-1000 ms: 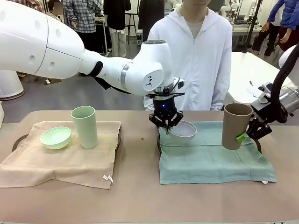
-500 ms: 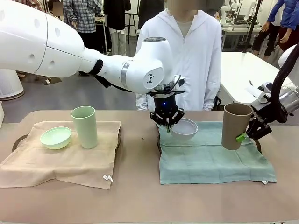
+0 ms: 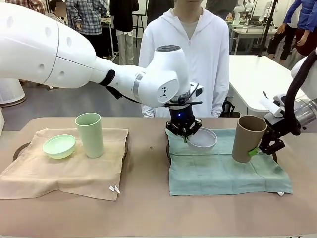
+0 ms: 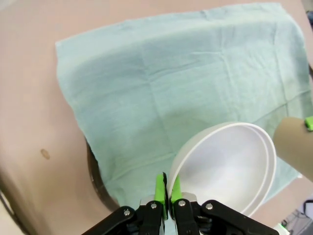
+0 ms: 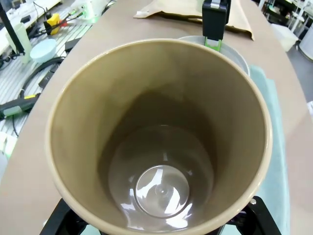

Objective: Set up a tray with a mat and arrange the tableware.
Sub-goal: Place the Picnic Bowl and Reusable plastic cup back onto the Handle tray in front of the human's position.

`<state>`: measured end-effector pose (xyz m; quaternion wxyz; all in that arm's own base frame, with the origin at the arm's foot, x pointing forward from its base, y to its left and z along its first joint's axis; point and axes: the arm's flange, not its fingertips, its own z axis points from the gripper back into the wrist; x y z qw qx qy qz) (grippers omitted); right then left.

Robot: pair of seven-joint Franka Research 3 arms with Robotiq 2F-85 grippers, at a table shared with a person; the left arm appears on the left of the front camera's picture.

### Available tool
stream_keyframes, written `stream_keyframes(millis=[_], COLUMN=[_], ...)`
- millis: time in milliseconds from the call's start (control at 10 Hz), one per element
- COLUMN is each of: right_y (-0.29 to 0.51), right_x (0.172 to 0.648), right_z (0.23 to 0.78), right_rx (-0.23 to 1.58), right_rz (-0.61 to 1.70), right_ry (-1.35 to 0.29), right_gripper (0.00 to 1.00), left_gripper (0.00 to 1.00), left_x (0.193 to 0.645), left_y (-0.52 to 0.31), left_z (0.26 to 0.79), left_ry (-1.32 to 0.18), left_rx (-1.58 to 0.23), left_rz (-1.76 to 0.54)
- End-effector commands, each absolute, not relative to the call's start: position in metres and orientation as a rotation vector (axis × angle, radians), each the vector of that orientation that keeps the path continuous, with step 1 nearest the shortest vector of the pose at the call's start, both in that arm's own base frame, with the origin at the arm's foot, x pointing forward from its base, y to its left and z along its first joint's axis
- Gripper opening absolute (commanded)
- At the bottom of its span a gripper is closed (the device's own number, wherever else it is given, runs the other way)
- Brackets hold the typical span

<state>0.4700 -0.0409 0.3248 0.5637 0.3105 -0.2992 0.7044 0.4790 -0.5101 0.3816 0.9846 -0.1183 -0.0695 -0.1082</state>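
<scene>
Front view: left gripper (image 3: 185, 139) pinches the white bowl's (image 3: 202, 138) rim above the teal mat (image 3: 218, 171). Right gripper (image 3: 258, 148) clamps the tilted brown cup (image 3: 246, 138).

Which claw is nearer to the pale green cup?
Left. The left claw, holding the white bowl, is mid-table, right of the pale green cup; the right claw is farther right, gripping the tan-brown cup.

You get bright, even light from overhead; shadows on the worktop (image 3: 148, 198) are soft and short. Your front view is sharp across its width. In the right wrist view, glare glints off the bottom inside the tan-brown cup (image 5: 159, 188), and the wide lens bulges its rim. In the left wrist view, the white bowl (image 4: 230, 166) looks soft and slightly overexposed, with edges curving.
</scene>
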Motion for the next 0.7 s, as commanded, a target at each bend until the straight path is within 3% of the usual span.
stream_keyframes(millis=[0,500,600], right_y=[-0.039,-0.035,-0.035], right_x=[0.482,0.493,0.492], right_z=[0.313,0.298,0.298], right_rx=[0.705,0.694,0.705], right_rz=[1.659,1.655,1.663], right_ry=[-0.754,-0.728,-0.712], right_gripper=[0.81,0.81,1.0], left_gripper=[0.04,0.04,0.64], left_x=[0.479,0.487,0.486], left_y=[-0.506,-0.518,-0.519], left_z=[0.367,0.342,0.341], left_ry=[-0.152,-0.141,-0.133], left_rx=[-0.231,-0.235,-0.232], left_rz=[-0.243,-0.268,-0.267])
